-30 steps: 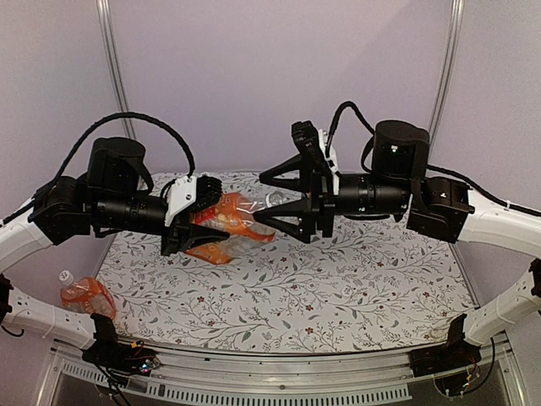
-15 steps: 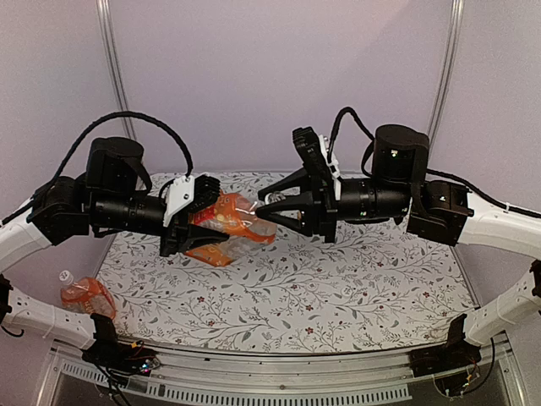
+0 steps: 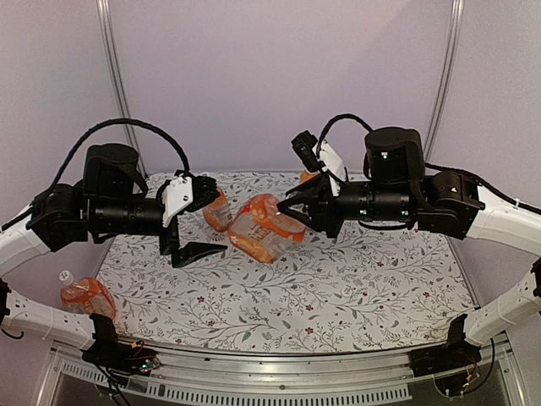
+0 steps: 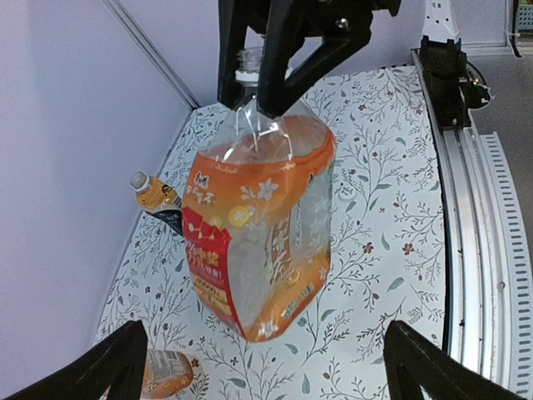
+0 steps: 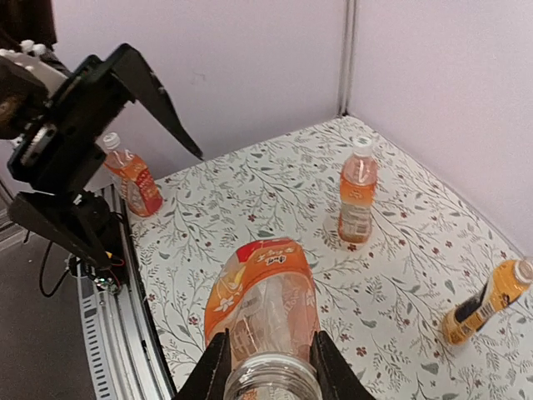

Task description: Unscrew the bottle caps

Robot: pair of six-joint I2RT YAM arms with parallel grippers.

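1. The right gripper pinches a squat bottle by its neck. The jaws are pressed onto the clear plastic just under the mouth.
2. That bottle hangs in the air above the floral table, between the two arms. Its orange-labelled base is tilted down toward the left arm.
3. In the right wrist view the neck end looks clear and open-mouthed, though I cannot say that for certain.
4. The left gripper is spread wide. Its fingers sit either side of the bottle's base and do not touch it.
5. A second squat bottle stands upright on the table toward the far side, with a white cap on top.
6. A third squat bottle sits at the near left corner, close to the rail, with its cap on. I cannot tell whether it stands straight or leans.
7. The slim bottle with the dark label stands upright near the wall, well apart from the others, and it is capped too.
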